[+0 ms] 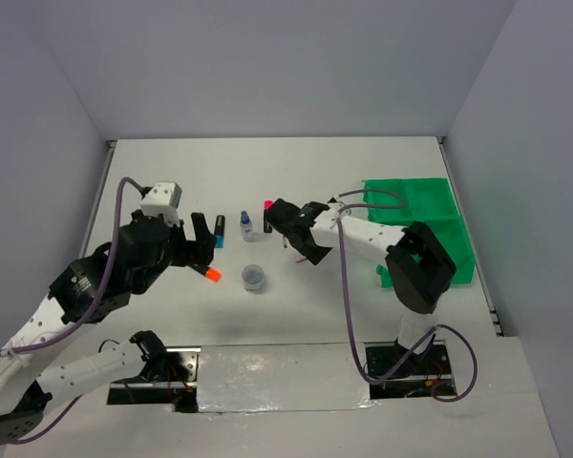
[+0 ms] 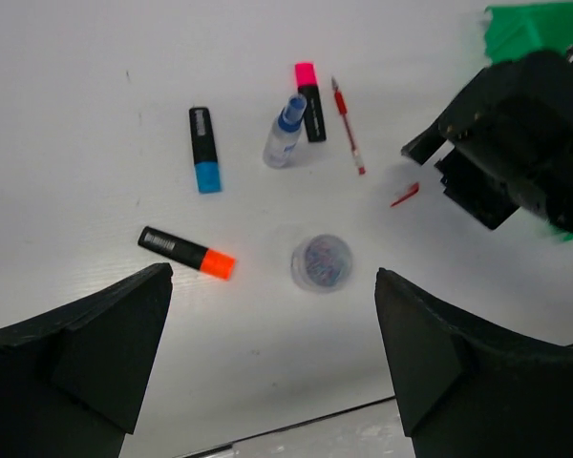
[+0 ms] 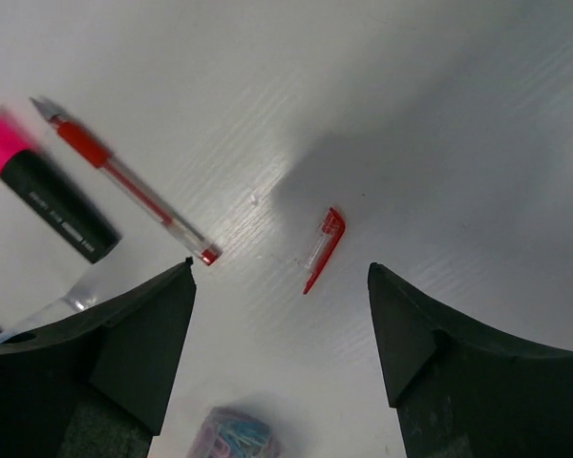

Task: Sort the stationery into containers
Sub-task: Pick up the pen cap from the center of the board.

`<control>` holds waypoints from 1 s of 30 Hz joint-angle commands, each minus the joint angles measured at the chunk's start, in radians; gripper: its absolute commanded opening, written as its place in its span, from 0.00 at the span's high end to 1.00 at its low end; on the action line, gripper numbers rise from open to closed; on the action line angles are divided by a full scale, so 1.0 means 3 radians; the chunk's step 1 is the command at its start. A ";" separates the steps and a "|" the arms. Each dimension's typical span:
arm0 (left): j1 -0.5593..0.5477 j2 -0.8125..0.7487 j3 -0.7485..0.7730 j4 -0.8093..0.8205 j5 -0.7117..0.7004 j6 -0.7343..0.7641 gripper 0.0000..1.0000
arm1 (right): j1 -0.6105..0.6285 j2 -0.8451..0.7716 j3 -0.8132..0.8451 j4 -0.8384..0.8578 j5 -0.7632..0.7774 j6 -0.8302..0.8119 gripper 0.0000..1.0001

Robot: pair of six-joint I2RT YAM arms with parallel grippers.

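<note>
My left gripper (image 1: pixel 204 244) (image 2: pixel 272 275) is open and empty, held above the table near the orange-capped highlighter (image 1: pixel 210 275) (image 2: pixel 186 252) and the round clear jar (image 1: pixel 254 277) (image 2: pixel 322 262). Beyond them lie a blue-capped highlighter (image 1: pixel 220 233) (image 2: pixel 203 150), a small blue-capped bottle (image 1: pixel 246 227) (image 2: pixel 285 132), a pink-capped highlighter (image 2: pixel 309 100) (image 3: pixel 48 186) and a thin red pen (image 2: pixel 348 126) (image 3: pixel 124 176). My right gripper (image 1: pixel 304 248) (image 3: pixel 280 270) is open and empty, above a loose red pen cap (image 2: pixel 405 195) (image 3: pixel 323 250). The green tray (image 1: pixel 430 205) stands at the right.
The jar of coloured paper clips (image 3: pixel 234 439) shows at the lower edge of the right wrist view. The right arm (image 1: pixel 415 262) partly covers the tray's near side. Grey walls close the table on three sides.
</note>
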 commanded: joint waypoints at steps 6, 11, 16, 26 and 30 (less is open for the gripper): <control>0.0013 -0.0331 -0.0686 0.0093 0.0494 0.0288 0.01 | 0.0026 0.0383 0.0308 -0.0626 0.0000 0.0789 0.28; 0.0008 -0.0459 -0.0778 0.0206 0.0627 0.0339 0.01 | 0.0036 0.0542 0.0369 -0.0620 -0.0062 0.0815 0.33; 0.0008 -0.0505 -0.0814 0.0247 0.0678 0.0329 0.01 | 0.0010 0.0613 0.0389 -0.0558 -0.0010 0.0835 0.36; 0.0003 -0.0551 -0.0840 0.0257 0.0663 0.0299 0.01 | -0.0031 0.0762 0.0358 -0.0441 -0.0148 0.0794 0.46; -0.0002 -0.0597 -0.0850 0.0257 0.0647 0.0278 0.01 | -0.0056 0.0818 0.0302 -0.0401 -0.0164 0.0789 0.49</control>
